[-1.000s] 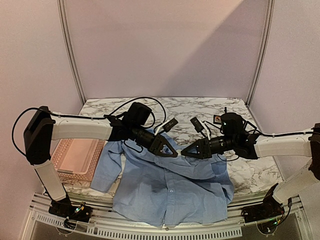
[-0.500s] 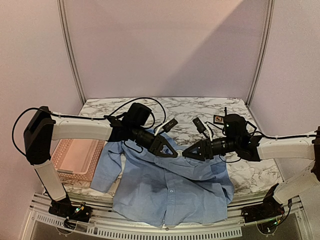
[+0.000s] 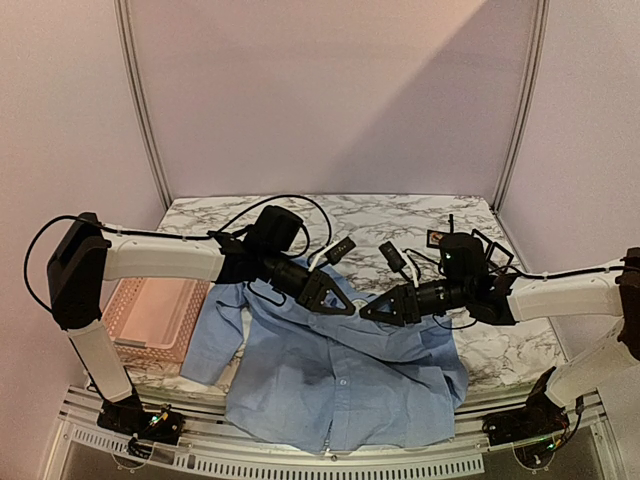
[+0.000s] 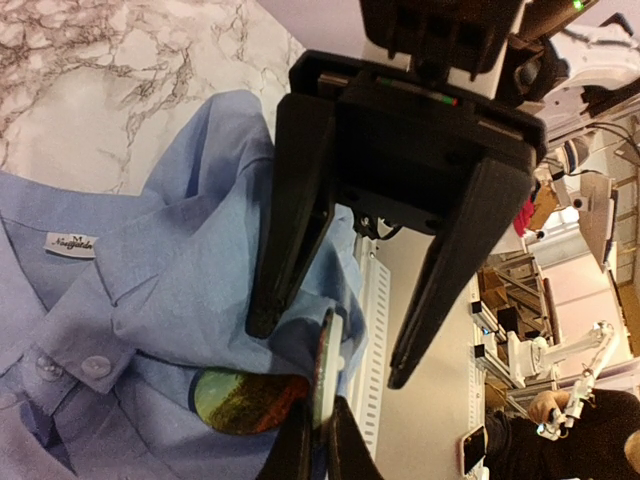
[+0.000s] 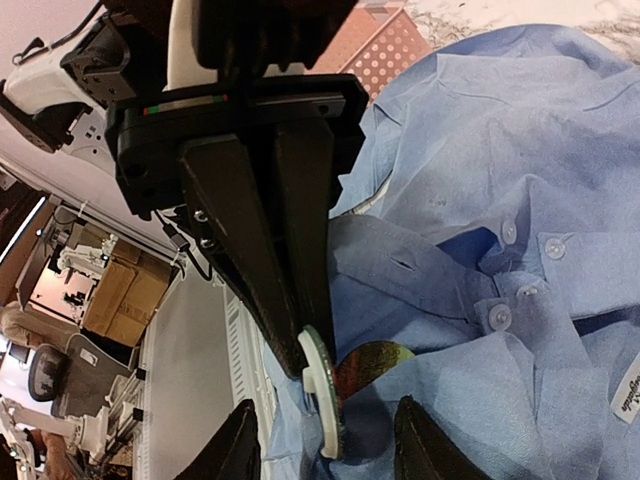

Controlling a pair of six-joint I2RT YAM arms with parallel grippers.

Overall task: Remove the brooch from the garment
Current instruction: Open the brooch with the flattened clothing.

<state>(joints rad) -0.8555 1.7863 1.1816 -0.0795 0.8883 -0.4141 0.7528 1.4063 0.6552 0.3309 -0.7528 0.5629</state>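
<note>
The light blue shirt [image 3: 340, 385] lies spread at the table's near middle, collar toward the back. The brooch is a round disc with a white back [image 5: 322, 398] and a green-and-red face [image 4: 245, 402], standing on edge in a raised fold below the collar. My left gripper [image 4: 322, 425] is shut on the disc's edge; it also shows in the top view [image 3: 345, 304]. My right gripper [image 5: 328, 440] is open, one finger on each side of the disc without touching it; it faces the left one in the top view [image 3: 368, 312]. The top view shows the brooch as a small whitish spot between the gripper tips.
A pink plastic basket [image 3: 155, 318] sits at the left, partly under the left arm and touching the shirt's sleeve. A small dark square item [image 3: 436, 238] lies at the back right on the marble table [image 3: 400, 215]. Shirt buttons [image 5: 497, 316] and label [image 4: 72, 243] are near the grippers.
My right gripper has moved a little left and down, closer to the left gripper's tip. The left arm and the shirt have stayed still.
</note>
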